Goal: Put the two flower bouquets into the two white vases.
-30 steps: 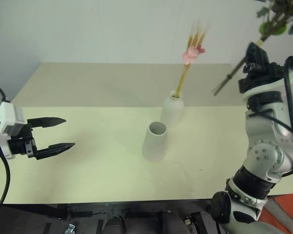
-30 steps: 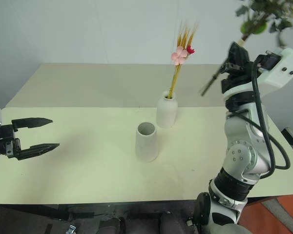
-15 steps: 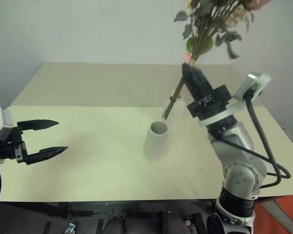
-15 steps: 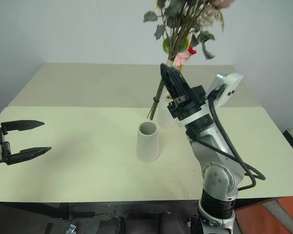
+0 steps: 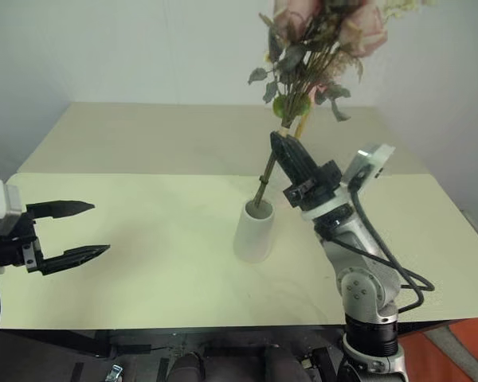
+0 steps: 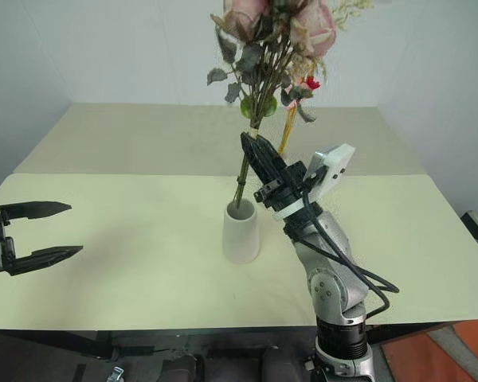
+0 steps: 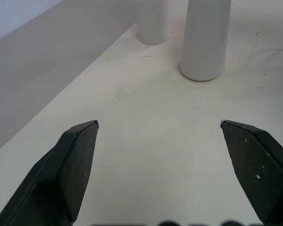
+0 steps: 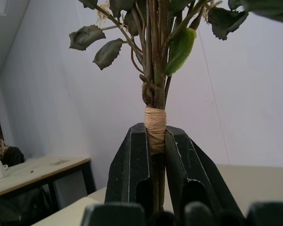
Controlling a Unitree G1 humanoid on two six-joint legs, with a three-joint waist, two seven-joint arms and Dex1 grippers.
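At the lower left of the frame, the left gripper (image 5: 84, 231) hangs over the pale table (image 5: 143, 143), its two black fingers spread wide on nothing, well apart from both vases. At centre stands the cone vase (image 5: 253, 231), wide mouth up. The stem ends of the rose bouquet (image 5: 319, 40) appear to sit right at or just inside that mouth, though how deep cannot be told. The stems run as one long slanted line from the mouth up and to the right, through the right gripper (image 5: 291, 155), whose fingers are clamped on the taped stalks, to the pink blooms at the top edge. The right arm is plainly the nearer one; the stems likely need straightening as they go down. Behind the leaves, the slim bouquet's red blossom (image 6: 309, 83) shows; its bottle vase is largely hidden.
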